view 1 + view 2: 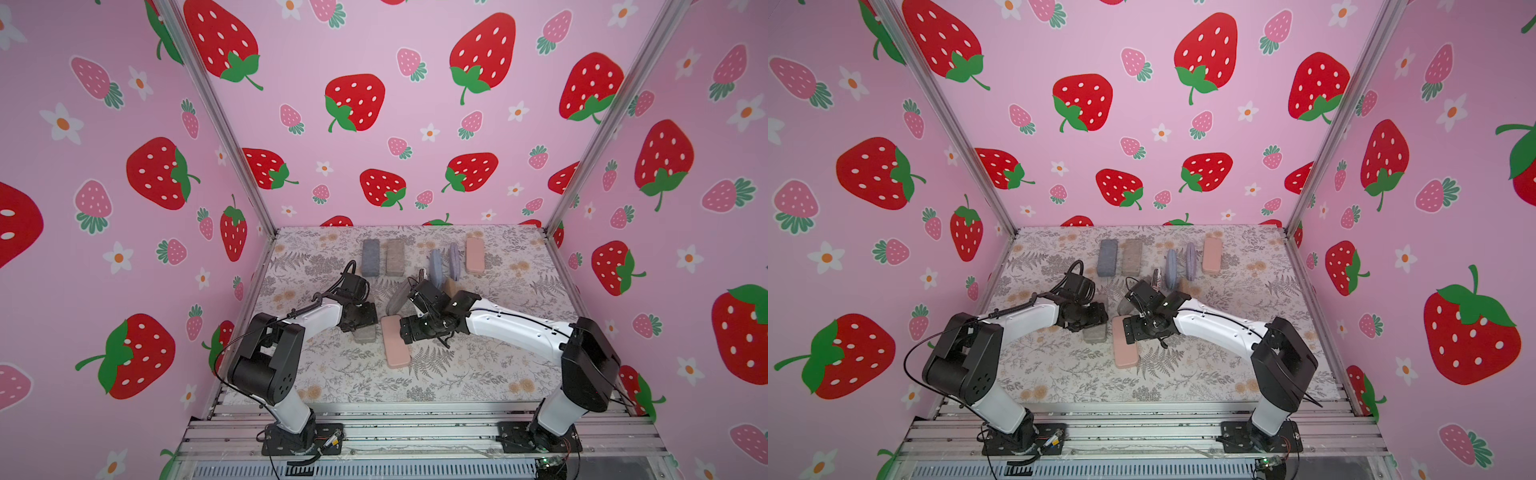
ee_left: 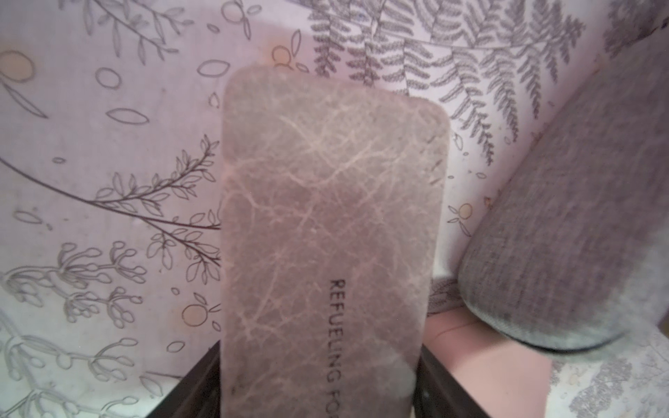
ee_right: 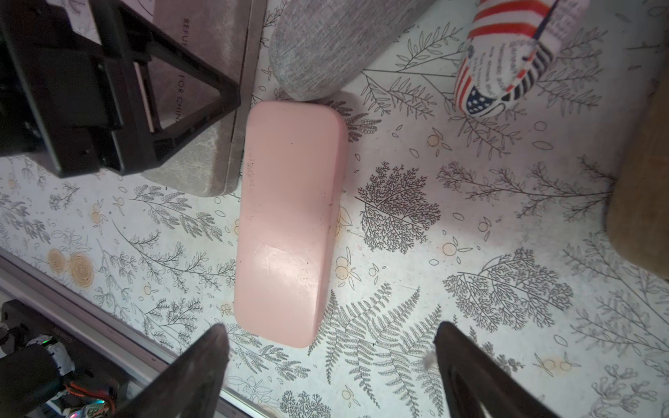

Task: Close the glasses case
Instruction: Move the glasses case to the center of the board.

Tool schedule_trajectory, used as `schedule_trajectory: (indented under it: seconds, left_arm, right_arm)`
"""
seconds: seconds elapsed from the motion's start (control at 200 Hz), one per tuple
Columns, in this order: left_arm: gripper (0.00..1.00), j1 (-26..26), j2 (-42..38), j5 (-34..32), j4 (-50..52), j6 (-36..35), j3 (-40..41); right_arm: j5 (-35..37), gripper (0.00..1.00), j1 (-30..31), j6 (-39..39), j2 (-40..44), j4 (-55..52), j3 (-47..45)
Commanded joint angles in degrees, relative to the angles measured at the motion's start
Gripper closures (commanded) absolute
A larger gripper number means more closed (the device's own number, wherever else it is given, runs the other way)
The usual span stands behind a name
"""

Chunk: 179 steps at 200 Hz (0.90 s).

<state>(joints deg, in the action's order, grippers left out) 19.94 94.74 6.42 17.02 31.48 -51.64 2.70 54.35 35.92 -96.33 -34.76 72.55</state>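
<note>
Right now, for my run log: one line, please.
left hand: astride marbled grey-brown glasses case | right hand: open, by pink case | both cases closed

Floral tbl cloth [image 1: 490, 374], strawberry-print walls [image 1: 395, 45], flag-print pouch [image 3: 503, 68], alu rails at front [image 1: 415, 428].

Both arms [image 1: 320, 311] have glossy white shells [image 1: 511, 322], black joint housings [image 1: 270, 361], black cables [image 1: 905, 363] and black base plates [image 1: 274, 446].

The bench [image 1: 478, 365] is carrying 10 glasses cases [image 1: 370, 257]: 2 pink cases [image 1: 395, 347], 1 flag-printed case [image 3: 503, 61], 7 others in grey, brown, blue, purple. 2 robot arms [image 1: 519, 322] are reaching in.
</note>
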Motion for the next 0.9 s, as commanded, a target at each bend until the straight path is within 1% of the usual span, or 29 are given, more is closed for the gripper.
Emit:
schedule_trajectory:
  seconds: [0.0,0.03,0.225,0.295,0.46,0.65,0.76,0.89]
  left_arm:
    - [0.38,0.45,-0.77,-0.42,2.23,1.12,2.84]
    - [0.4,0.45,-1.31,-0.59,2.31,1.16,3.18]
    - [0.44,1.47,-4.61,-1.34,3.21,2.06,5.99]
    - [0.43,2.85,-6.07,-2.03,3.92,2.76,7.0]
    - [0.38,7.35,-10.91,-4.59,6.02,5.85,9.35]
    - [0.38,11.52,-17.24,-7.3,7.52,10.27,12.62]
    - [0.37,12.65,-19.94,-8.5,7.9,11.56,13.82]
    - [0.36,13.02,-20.26,-9.31,7.56,11.57,13.85]
  right_arm:
    - [-1.78,0.13,-0.03,0.46,-1.28,0.85,0.02]
    - [-1.95,0.13,-0.02,0.46,-1.27,1.1,-0.03]
    - [-2.26,0.15,0.05,0.73,-1.02,1.7,-0.47]
    - [-2.36,0.15,0.06,0.82,-0.63,1.94,-0.83]
    - [-2.27,0.15,0.06,1.5,1.0,3.06,-2.62]
    - [-2.13,0.15,0.14,2.3,3.4,4.03,-5.16]
    - [-2.26,0.15,0.32,2.56,4.58,4.21,-6.32]
    - [-2.44,0.15,0.41,2.83,5.27,4.42,-7.23]
